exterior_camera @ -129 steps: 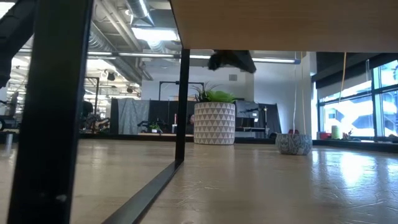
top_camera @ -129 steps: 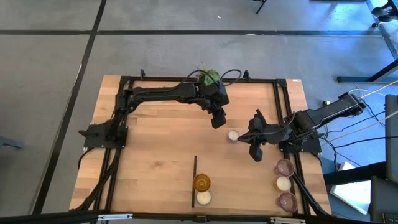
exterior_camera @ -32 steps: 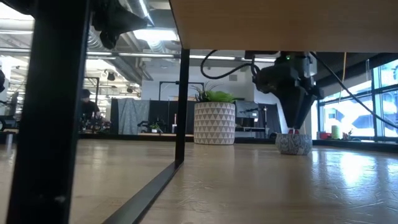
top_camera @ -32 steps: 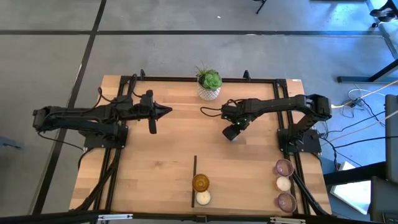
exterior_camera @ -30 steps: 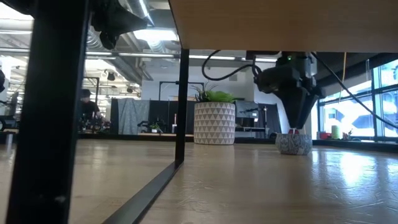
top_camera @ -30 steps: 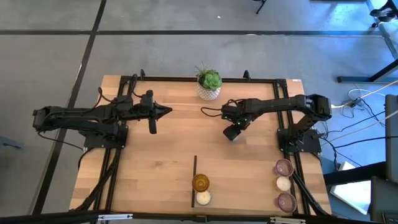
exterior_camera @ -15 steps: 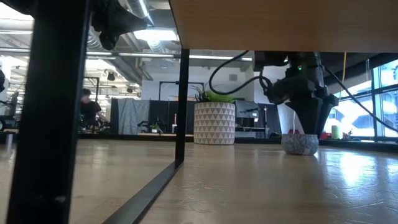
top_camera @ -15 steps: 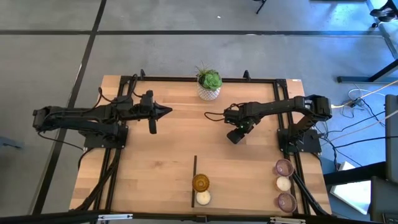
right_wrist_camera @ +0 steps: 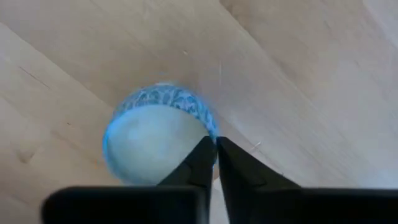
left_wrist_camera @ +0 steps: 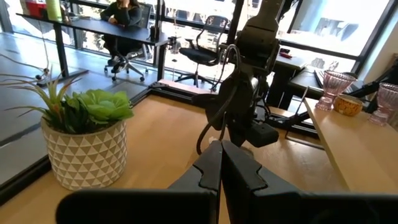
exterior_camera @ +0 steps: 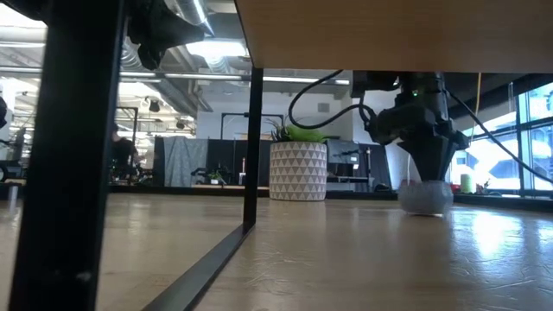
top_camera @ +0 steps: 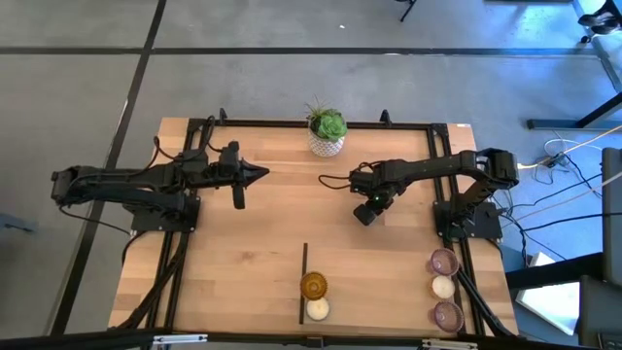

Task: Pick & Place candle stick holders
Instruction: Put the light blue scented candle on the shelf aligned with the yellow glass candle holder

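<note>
**A:** Layout check. Why's everything where it is?

**B:** Table [top_camera: 243, 243] first: the middle is kept as your work zone and the finished pieces sit along the front edge. Your left arm is pulled back over its own side, left gripper [top_camera: 262, 175] pinched closed on nothing. I'd read that as parked, so it's clear of the right arm's path.

**A:** Pot?

**B:** Pot [top_camera: 328, 144] is at the back edge, centre. It isn't part of the job, and it's well apart from the right arm's reach line.

**A:** Right side?

**B:** Your right gripper [top_camera: 366, 212] points straight down over mid-table, right of centre. Fingers are narrow, with the tips at the rim of a blue-patterned holder [right_wrist_camera: 155, 134]. It looks like a pinch on the wall, not a wrap around the cup. A rim grip makes sense because the cup is too squat for anything else. From table height the holder looks to be at the surface, but I can't confirm lift.

**A:** The other holders?

**B:** There are two groups up front. The amber holder [top_camera: 314, 285] and a cream one [top_camera: 318, 309] are beside the black strip [top_camera: 303, 282]. The mauve pair [top_camera: 444, 262] has a second cream [top_camera: 443, 286] between them, in a line by the right frame. My guess is the held one joins one of those lines.

**A:** Risk?

**B:** The grip is thin on one wall, so the cup could tilt or slip if you swing fast.
</note>
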Available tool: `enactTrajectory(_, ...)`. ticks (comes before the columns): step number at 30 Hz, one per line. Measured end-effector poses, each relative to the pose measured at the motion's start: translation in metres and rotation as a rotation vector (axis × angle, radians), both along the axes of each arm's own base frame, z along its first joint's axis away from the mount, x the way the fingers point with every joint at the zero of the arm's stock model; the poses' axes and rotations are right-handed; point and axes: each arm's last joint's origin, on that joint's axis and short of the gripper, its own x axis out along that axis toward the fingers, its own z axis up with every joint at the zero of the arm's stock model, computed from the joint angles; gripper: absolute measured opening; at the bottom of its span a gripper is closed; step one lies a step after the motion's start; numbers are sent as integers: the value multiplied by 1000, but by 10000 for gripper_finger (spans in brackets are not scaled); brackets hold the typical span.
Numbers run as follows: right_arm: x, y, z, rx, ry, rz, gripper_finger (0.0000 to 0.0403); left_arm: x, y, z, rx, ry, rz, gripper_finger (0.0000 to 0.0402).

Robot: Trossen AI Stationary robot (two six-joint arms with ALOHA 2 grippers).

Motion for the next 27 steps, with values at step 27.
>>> enactTrajectory(27,17,0,47,-62,-1,82,0,8,1,-8,-7,52,2,3)
